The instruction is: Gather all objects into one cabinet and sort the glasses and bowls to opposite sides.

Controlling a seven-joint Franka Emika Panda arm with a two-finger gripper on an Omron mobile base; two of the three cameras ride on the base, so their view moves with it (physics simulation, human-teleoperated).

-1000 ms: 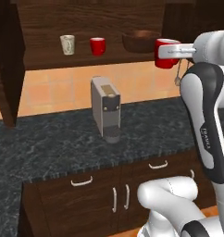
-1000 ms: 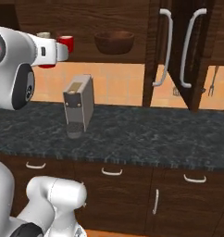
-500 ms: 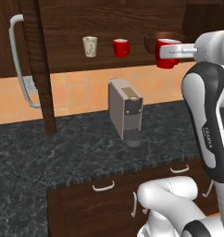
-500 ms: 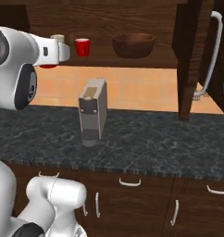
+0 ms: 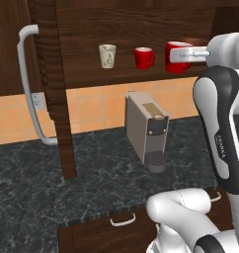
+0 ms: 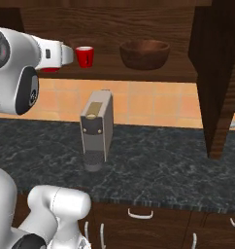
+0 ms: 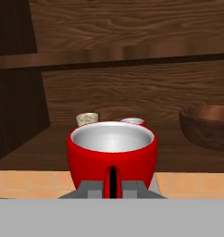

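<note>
**Red mug held at the cabinet shelf**

Mug in hand, the arm reaches up to the open wall cabinet point(image 5: 141, 34). The gripper point(image 7: 113, 187) is closed on the handle of a glossy red mug point(image 7: 112, 155), which it holds upright with its pale inside facing up. From the hand view the mug sits just in front of the shelf edge, level with the shelf. In the left base view the same mug point(image 5: 177, 57) shows at the end of the white wrist, to the right of the other cups.

On the shelf behind it stand a cream tumbler point(image 5: 107, 55) with a faint pattern, farthest left, and a plain red cup point(image 5: 143, 58) beside it, the two apart from each other. In the hand view the tumbler point(image 7: 86, 119) and the rim of the red cup point(image 7: 132, 121) peek out just behind the held mug. Over on the right side of the shelf rests the wide dark brown bowl point(image 6: 144, 53), well apart from the cups; its edge also shows at the right of the hand view point(image 7: 206, 125).

The cabinet door point(image 5: 52, 89) stands swung open at the left, its long curved white bar handle point(image 5: 30, 89) facing the room. Below the shelf, a grey coffee machine point(image 5: 146, 128) stands on the dark speckled counter point(image 5: 67, 188) against the orange tiled wall point(image 5: 97, 106). Lower drawers with small white handles point(image 6: 140, 214) run under the counter.
</note>
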